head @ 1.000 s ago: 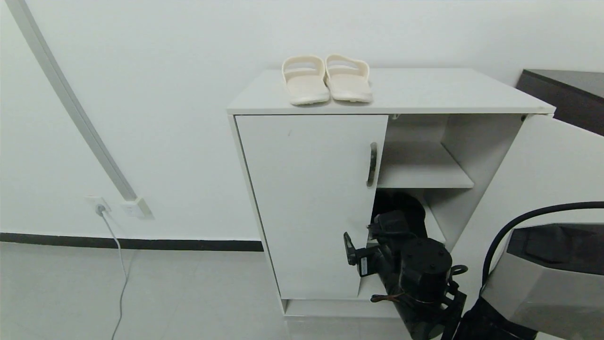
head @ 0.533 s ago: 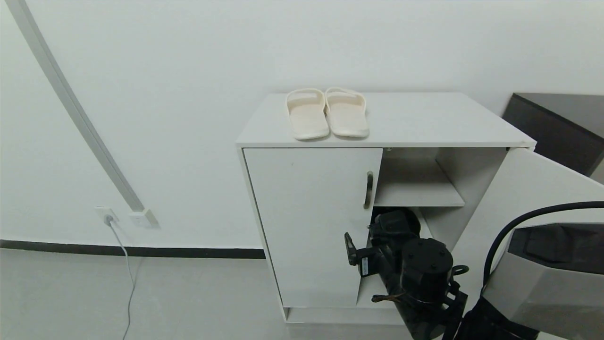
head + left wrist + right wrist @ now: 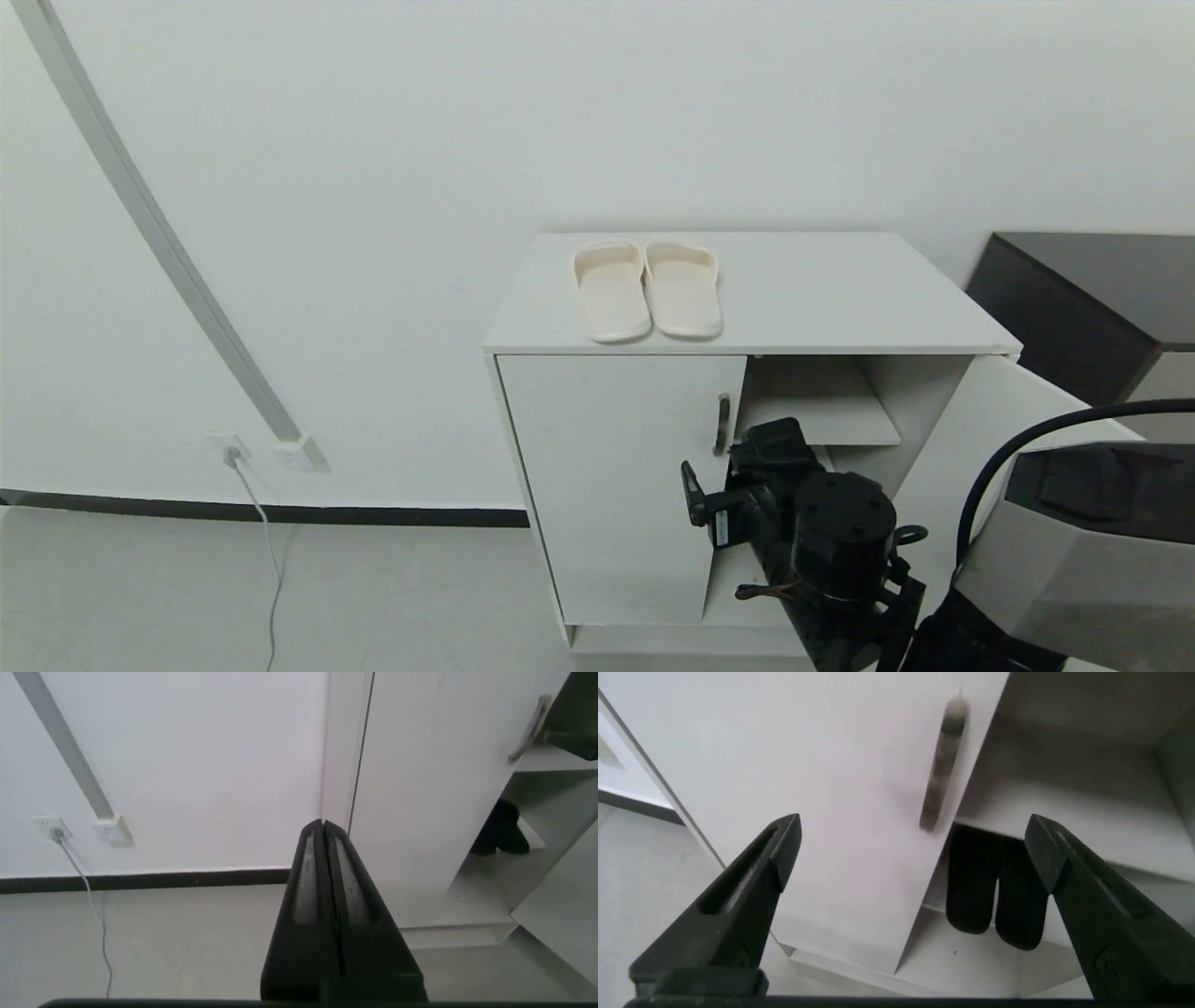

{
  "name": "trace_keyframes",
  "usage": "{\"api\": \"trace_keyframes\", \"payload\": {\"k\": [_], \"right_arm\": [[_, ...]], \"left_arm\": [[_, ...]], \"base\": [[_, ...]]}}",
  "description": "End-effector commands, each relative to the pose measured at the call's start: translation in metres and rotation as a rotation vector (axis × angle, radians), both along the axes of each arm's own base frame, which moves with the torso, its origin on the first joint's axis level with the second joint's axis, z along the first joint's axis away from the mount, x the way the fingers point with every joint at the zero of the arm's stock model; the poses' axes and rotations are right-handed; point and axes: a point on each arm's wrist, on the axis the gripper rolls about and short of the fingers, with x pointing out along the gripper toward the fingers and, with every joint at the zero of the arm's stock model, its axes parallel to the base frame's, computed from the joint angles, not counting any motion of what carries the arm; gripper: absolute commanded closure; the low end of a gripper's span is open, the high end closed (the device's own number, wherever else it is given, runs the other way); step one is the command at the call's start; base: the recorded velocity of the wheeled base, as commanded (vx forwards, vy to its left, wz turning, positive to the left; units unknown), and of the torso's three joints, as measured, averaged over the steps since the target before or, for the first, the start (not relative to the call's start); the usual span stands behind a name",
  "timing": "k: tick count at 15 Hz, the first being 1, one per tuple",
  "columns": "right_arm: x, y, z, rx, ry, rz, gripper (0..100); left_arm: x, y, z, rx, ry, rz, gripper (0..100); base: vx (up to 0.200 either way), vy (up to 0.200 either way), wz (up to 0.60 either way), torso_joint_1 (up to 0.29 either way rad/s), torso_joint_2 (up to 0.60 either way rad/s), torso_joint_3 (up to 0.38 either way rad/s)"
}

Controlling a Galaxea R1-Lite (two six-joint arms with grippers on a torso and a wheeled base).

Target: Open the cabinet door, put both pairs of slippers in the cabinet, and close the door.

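Cream slippers (image 3: pixel 647 289) are set side by side on top of the white cabinet (image 3: pixel 840 317). Their length is laid front to back, with toes turned to the white wall (image 3: pixel 373 187). Black slippers (image 3: pixel 994 891) are seen on the low shelf inside, where the right door (image 3: pixel 990 439) is swung open. Grey floor (image 3: pixel 140 597) is spread below. The left pincer (image 3: pixel 322 849) is pressed together; the right pincer (image 3: pixel 913 835) is spread apart.

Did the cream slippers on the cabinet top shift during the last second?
No. The cream slippers sit at the same spot near the front edge of the cabinet top; the head camera moved, not they.
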Motion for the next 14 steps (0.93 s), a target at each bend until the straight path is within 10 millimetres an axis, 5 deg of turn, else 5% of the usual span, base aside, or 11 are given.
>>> {"api": "trace_keyframes", "payload": {"k": [1,14], "right_arm": [[-0.0002,0.0002,0.0003,0.001,-0.001,0.001,0],[0.0036,-0.0056,-0.0035,0.021,-0.013,0.043,0]], "left_arm": [[0.0001,0.0000,0.0001,0.000,0.001,0.000,100],[0.0001,0.0000,0.0001,0.000,0.001,0.000,100]], "base": [[0.000,0.000,0.00,0.232,-0.54,-0.310],[0.000,0.000,0.00,0.212,-0.48,-0.268]]}}
